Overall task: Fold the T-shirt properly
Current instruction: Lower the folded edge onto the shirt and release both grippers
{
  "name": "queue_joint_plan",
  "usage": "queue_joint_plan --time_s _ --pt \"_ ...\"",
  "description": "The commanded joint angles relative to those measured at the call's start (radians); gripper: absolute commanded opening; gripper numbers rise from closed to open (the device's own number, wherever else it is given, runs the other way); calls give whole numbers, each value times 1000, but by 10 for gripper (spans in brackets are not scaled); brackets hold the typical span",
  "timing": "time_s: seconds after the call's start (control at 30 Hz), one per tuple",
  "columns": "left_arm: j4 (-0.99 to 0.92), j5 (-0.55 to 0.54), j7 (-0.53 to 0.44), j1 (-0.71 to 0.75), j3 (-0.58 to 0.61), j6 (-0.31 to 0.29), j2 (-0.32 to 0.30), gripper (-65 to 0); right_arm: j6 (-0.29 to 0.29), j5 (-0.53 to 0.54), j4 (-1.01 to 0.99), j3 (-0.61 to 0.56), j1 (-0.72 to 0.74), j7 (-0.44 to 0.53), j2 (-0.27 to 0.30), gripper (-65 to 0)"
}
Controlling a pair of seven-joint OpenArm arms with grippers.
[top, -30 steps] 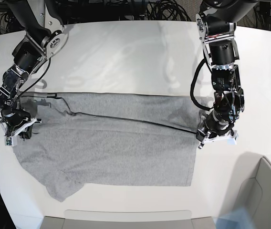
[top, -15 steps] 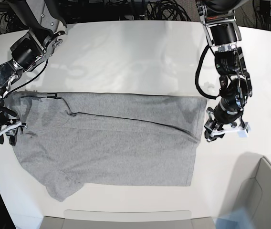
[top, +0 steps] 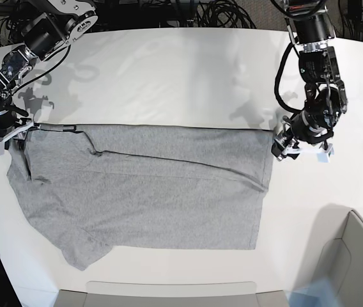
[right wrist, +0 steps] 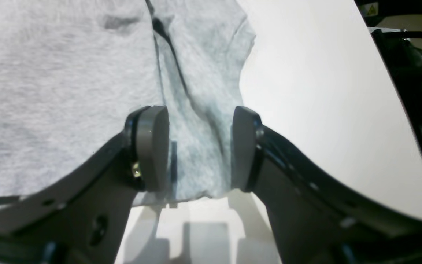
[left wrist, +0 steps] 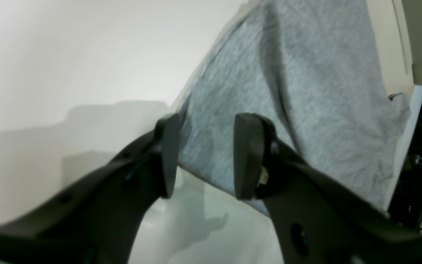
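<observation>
The T-shirt [top: 149, 192] lies flat on the white worktop [top: 169, 70], plain grey side up, its long axis running left to right in the base view (one sleeve points toward the near left corner). The left gripper [left wrist: 205, 154] hovers at the shirt's right edge, jaws apart and holding nothing. The right gripper [right wrist: 200, 146] is at the left edge, jaws also apart, empty.

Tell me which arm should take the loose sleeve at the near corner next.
Right. The right gripper hangs open by the T-shirt on the same end as that sleeve. The left gripper, also open, is off the cloth past the opposite end and would have to cross the whole shirt.
</observation>
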Motion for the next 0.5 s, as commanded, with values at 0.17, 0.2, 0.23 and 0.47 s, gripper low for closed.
queue_joint_plan --time_s 0.17,0.2,0.23,0.47 --pt "-98 -6 -8 -25 153 8 -79 -394 16 19 19 19 17 26 18 -365" --pt "-107 -1 -10 -25 161 17 -89 -394 16 19 19 19 15 26 18 -365" --pt "-110 14 -10 -25 161 33 -89 -394 16 19 19 19 14 26 18 -365" --pt "-89 128 1 -25 163 80 -92 -394 16 19 19 19 14 26 18 -365"
